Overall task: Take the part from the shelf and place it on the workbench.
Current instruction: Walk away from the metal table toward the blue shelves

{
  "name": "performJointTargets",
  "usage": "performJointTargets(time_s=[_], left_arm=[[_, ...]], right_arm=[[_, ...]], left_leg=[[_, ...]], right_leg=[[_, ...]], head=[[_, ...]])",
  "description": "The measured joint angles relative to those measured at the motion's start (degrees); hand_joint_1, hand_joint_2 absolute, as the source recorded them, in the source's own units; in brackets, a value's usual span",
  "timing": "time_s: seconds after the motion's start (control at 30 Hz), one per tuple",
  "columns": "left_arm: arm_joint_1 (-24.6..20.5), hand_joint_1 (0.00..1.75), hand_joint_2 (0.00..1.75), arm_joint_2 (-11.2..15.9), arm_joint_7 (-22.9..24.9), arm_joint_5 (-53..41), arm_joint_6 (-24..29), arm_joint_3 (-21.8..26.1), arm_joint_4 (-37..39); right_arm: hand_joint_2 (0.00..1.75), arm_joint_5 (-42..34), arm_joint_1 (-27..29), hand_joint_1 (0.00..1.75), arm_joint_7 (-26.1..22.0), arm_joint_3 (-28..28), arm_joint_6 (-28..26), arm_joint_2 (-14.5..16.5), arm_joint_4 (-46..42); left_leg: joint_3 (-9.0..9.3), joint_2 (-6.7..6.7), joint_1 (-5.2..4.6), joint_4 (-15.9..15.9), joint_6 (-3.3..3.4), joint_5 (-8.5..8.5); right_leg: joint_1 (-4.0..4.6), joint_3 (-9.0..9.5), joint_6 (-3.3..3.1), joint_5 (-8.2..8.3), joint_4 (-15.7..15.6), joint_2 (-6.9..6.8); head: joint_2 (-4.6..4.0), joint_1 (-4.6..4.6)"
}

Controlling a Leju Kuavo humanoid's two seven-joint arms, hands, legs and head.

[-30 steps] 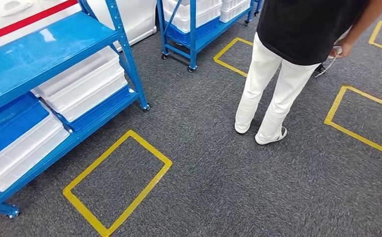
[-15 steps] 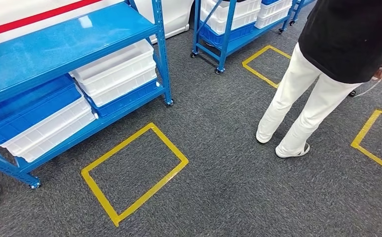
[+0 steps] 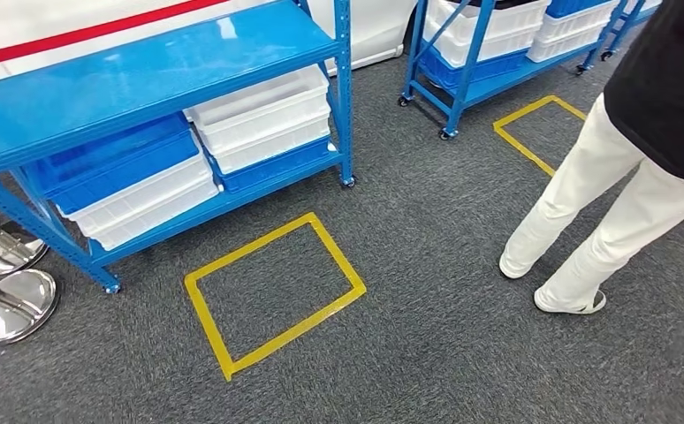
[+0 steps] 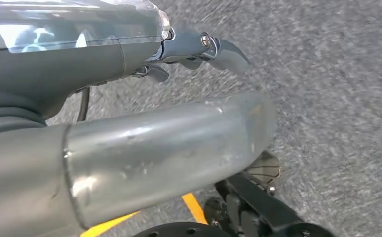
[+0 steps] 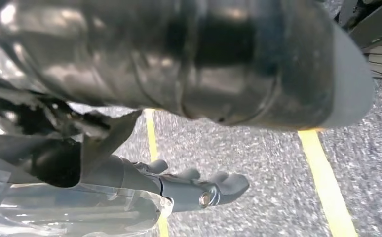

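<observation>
The blue metal shelf [image 3: 144, 75] stands at the upper left of the head view, with white bins [image 3: 263, 110] and blue bins [image 3: 109, 159] stacked on its lower levels. I cannot tell a part in them. My left hand [image 4: 130, 128] hangs over the grey carpet with its thick thumb and dark fingers [image 4: 223, 52] apart and nothing in it. My right hand [image 5: 179, 74] also hangs over the carpet near yellow tape, fingers [image 5: 204, 190] straight and nothing held.
A yellow tape rectangle [image 3: 206, 314] marks the carpet in front of the shelf. A person in white trousers [image 3: 586, 203] stands at the right. Two chrome post bases [image 3: 11, 305] sit at the left edge. A second wheeled blue rack [image 3: 462, 62] stands behind.
The camera has turned left: shelf, tape rectangle and person all slid to the right in the picture, and the chrome post bases came into view at the left.
</observation>
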Motion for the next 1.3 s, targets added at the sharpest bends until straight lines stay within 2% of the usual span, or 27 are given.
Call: performJointTargets(time_s=[0.03, 0.07, 0.13, 0.17, 0.2, 0.27, 0.3, 0.33, 0.4, 0.43, 0.47, 0.5, 0.53, 0.6, 0.63, 0.7, 0.77, 0.83, 0.87, 0.9, 0.97, 1.0, 1.03, 1.07, 1.13, 1.2, 1.3], left_arm=[[0.1, 0.00, 0.00, 0.0, 0.0, 0.0, 0.0, 0.0, 0.0], [0.2, 0.00, 0.00, 0.0, 0.0, 0.0, 0.0, 0.1, 0.0], [0.1, 0.00, 0.00, 0.1, 0.0, 0.0, 0.0, 0.1, 0.0], [0.0, 0.00, 0.00, 0.1, 0.0, 0.0, 0.0, 0.1, 0.0], [-0.1, 0.00, 0.00, 0.2, 0.0, 0.0, 0.0, 0.1, 0.0], [0.0, 0.00, 0.00, 0.2, 0.0, 0.0, 0.0, 0.2, 0.0], [0.1, 0.00, 0.00, 0.2, 0.0, 0.0, 0.0, 0.2, 0.0], [0.1, 0.00, 0.00, 0.1, -0.1, 0.0, 0.0, 0.2, 0.0], [0.0, 0.00, 0.00, 0.0, -0.1, 0.0, 0.0, 0.2, 0.0], [-0.1, 0.00, 0.00, 0.0, -0.1, 0.1, -0.1, 0.2, 0.0], [-0.1, 0.00, 0.00, 0.0, -0.1, 0.1, -0.1, 0.2, 0.0], [0.0, 0.00, 0.00, 0.0, -0.1, 0.1, -0.1, 0.2, 0.0], [0.0, 0.00, 0.00, 0.0, -0.1, 0.1, -0.1, 0.2, 0.0], [0.0, 0.00, 0.00, 0.0, -0.1, 0.1, -0.2, 0.2, 0.0], [0.0, 0.00, 0.00, -0.1, -0.1, 0.1, -0.2, 0.2, 0.0], [0.1, 0.00, 0.00, -0.1, -0.1, 0.2, -0.2, 0.3, 0.0], [0.3, 0.00, 0.00, -0.1, -0.3, 0.4, -0.3, 0.5, 0.0], [0.4, 0.00, 0.00, -0.1, -0.6, 0.6, -0.5, 0.8, 0.0], [0.3, 0.00, 0.00, -0.2, -0.7, 0.6, -0.6, 0.9, 0.0], [0.2, 0.00, 0.00, -0.2, -0.9, 0.6, -0.7, 1.0, 0.0], [0.1, 0.00, 0.00, -0.2, -1.2, 0.6, -0.8, 1.1, 0.0], [0.2, 0.00, 0.00, -0.2, -1.2, 0.6, -0.8, 1.2, 0.0], [0.3, 0.00, 0.00, -0.2, -1.2, 0.5, -0.8, 1.2, 0.0], [0.4, 0.00, 0.00, -0.2, -1.2, 0.5, -0.8, 1.2, 0.0], [0.5, 0.00, 0.00, -0.2, -1.2, 0.5, -0.8, 1.2, 0.0], [0.5, 0.00, 0.00, -0.2, -1.3, 0.5, -0.8, 1.2, 0.0], [0.8, 0.00, 0.00, -0.2, -1.3, 0.5, -0.8, 1.2, 0.0]], right_arm=[[0.00, 0.0, 0.0, 0.00, 0.0, 0.0, 0.0, 0.0, 0.0], [0.00, 0.0, -0.1, 0.00, 0.0, 0.0, 0.0, 0.0, 0.0], [0.00, 0.0, -0.2, 0.00, 0.0, 0.0, 0.0, 0.1, 0.0], [0.00, 0.0, -0.3, 0.00, 0.0, 0.0, 0.0, 0.1, 0.0], [0.00, 0.0, -0.3, 0.00, 0.0, 0.0, 0.0, 0.2, 0.0], [0.00, 0.0, -0.6, 0.00, 0.0, 0.0, 0.0, 0.2, -0.1], [0.00, 0.0, -0.7, 0.00, 0.0, 0.0, 0.0, 0.2, -0.1], [0.00, 0.0, -0.7, 0.00, 0.0, 0.0, 0.0, 0.2, -0.1], [0.00, 0.0, -0.5, 0.00, 0.0, -0.1, 0.0, 0.2, -0.1], [0.00, 0.0, -0.4, 0.00, 0.0, -0.1, 0.0, 0.2, -0.1], [0.00, 0.0, -0.4, 0.00, 0.0, -0.1, 0.0, 0.2, -0.1], [0.00, 0.0, -0.3, 0.00, 0.0, -0.1, 0.0, 0.2, -0.1], [0.00, 0.0, -0.3, 0.00, 0.0, -0.1, 0.0, 0.2, -0.1], [0.00, 0.0, -0.3, 0.00, 0.0, -0.1, -0.1, 0.2, -0.1], [0.00, 0.0, -0.2, 0.00, 0.0, -0.1, -0.2, 0.1, -0.1], [0.00, -0.2, -0.3, 0.00, -0.1, -0.2, -0.9, 0.1, 0.0], [0.00, -0.7, -0.6, 0.00, -0.4, -0.4, -1.7, 0.1, -0.1], [0.00, -1.0, -0.7, 0.00, -0.7, -0.8, -2.0, 0.1, -0.1], [0.00, -1.1, -0.5, 0.00, -0.8, -1.0, -2.1, 0.1, -0.1], [0.00, -1.2, -0.4, 0.00, -0.9, -1.1, -2.1, 0.1, -0.1], [0.00, -1.2, -0.1, 0.00, -1.0, -1.3, -2.1, 0.1, -0.1], [0.00, -1.3, 0.0, 0.00, -1.0, -1.3, -2.1, 0.1, -0.1], [0.00, -1.3, 0.0, 0.00, -1.0, -1.4, -2.0, 0.1, -0.1], [0.00, -1.3, 0.1, 0.00, -1.0, -1.4, -2.0, 0.1, -0.1], [0.00, -1.4, 0.1, 0.00, -1.0, -1.4, -2.0, 0.2, -0.1], [0.00, -1.4, 0.0, 0.00, -1.0, -1.5, -2.0, 0.3, -0.1], [0.00, -1.4, -0.3, 0.00, -0.9, -1.5, -2.0, 0.3, -0.1]], left_leg=[[1.12, 0.22, -0.06, -1.7, 0.17, 1.24], [3.21, 0.82, -0.18, -5.2, 0.48, 3.08], [7.46, 3.63, -0.80, -13.0, 1.38, 5.76], [8.55, 4.62, -1.10, -15.2, 1.74, 6.25], [8.89, 5.07, -1.36, -16.1, 1.98, 6.28], [8.96, 3.68, -1.30, -16.6, 2.39, 6.68], [9.13, 3.06, -1.12, -17.0, 2.66, 7.02], [9.27, 2.44, -0.92, -17.4, 3.02, 7.42], [9.19, 1.26, -0.75, -17.8, 3.47, 7.92], [9.01, 0.61, -0.77, -17.7, 3.60, 8.02], [8.89, -0.14, -0.78, -17.6, 3.63, 8.04], [8.83, -0.91, -0.79, -17.5, 3.62, 8.04], [8.82, -1.71, -0.77, -17.3, 3.54, 7.99], [8.83, -3.20, -0.73, -16.9, 3.22, 7.78], [8.72, -3.76, -0.80, -16.5, 2.95, 7.60], [8.34, -4.50, -0.88, -16.2, 2.21, 7.49], [8.02, -4.95, -0.81, -16.2, 1.39, 7.51], [7.45, -3.63, -0.71, -15.0, 0.77, 6.59], [6.41, -2.48, -0.67, -12.8, 0.53, 5.29], [4.79, -1.26, -0.64, -9.5, 0.34, 3.62], [0.81, -0.20, -0.61, -2.0, 0.02, 0.63], [-0.33, -0.06, -0.61, 0.0, -0.04, 0.42], [-0.35, 0.00, -0.62, -0.2, 0.00, 1.41], [0.78, 0.06, -0.64, -2.7, 0.16, 3.32], [4.52, 0.42, -0.88, -10.4, 0.86, 6.99], [6.78, 0.83, -1.27, -14.8, 1.72, 7.60], [8.54, 0.58, -1.28, -16.4, 2.92, 6.70]], right_leg=[[0.12, 0.01, -0.03, -0.07, 0.1, -0.72], [0.23, 0.10, -0.03, -0.15, 0.1, -1.40], [0.46, 0.36, 0.22, -0.38, 0.3, -2.58], [0.54, 0.50, 0.48, -0.48, 0.3, -3.13], [0.57, 0.63, 0.76, -0.54, 0.3, -3.68], [0.52, 1.03, 1.43, -0.62, 0.1, -4.61], [0.43, 1.11, 1.78, -1.00, 0.4, -3.92], [0.35, 0.76, 2.10, -1.98, 1.5, -2.55], [0.05, -1.73, 2.52, -5.50, 7.1, 1.04], [-0.05, -3.55, 2.62, -7.29, 10.8, 1.96], [-0.13, -5.04, 2.73, -8.23, 13.8, 2.33], [-0.21, -5.79, 2.81, -8.06, 15.1, 2.47], [-0.28, -5.51, 2.85, -6.70, 14.2, 2.57], [-0.53, -2.71, 2.77, -2.41, 7.7, 3.42], [-0.58, -1.33, 2.63, -0.96, 4.3, 4.14], [-0.48, -0.17, 2.17, -0.04, 1.0, 5.24], [-0.37, -0.25, 1.53, -0.01, 0.8, 5.08], [-0.51, 0.04, 0.66, 0.00, 0.3, 4.55], [-0.58, 0.20, 0.24, -0.05, 0.1, 4.16], [-0.49, 0.31, -0.06, -0.16, 0.0, 3.76], [-0.28, 0.46, -0.32, -0.54, 0.0, 3.02], [-0.20, 0.64, -0.30, -0.80, 0.1, 2.77], [-0.16, 0.94, -0.22, -1.11, 0.1, 2.59], [-0.14, 1.37, -0.11, -1.43, 0.1, 2.43], [-0.06, 2.30, 0.25, -2.14, 0.1, 2.09], [0.02, 2.93, 0.89, -2.76, -0.1, 1.85], [-0.08, 3.79, 2.05, -2.31, 0.9, 1.79]], head=[[0.00, 0.00], [0.00, 0.00], [0.00, 0.01], [0.00, 0.01], [0.00, 0.01], [0.00, 0.01], [0.00, 0.02], [0.00, 0.03], [0.00, 0.05], [0.00, 0.04], [0.00, 0.04], [0.00, 0.05], [0.00, 0.05], [0.00, 0.05], [0.00, 0.05], [0.00, 0.04], [0.00, 0.03], [0.00, 0.02], [0.00, 0.01], [0.00, 0.01], [0.00, 0.01], [0.00, 0.01], [0.00, 0.01], [0.00, 0.01], [0.00, 0.01], [0.00, 0.01], [0.01, 0.03]])
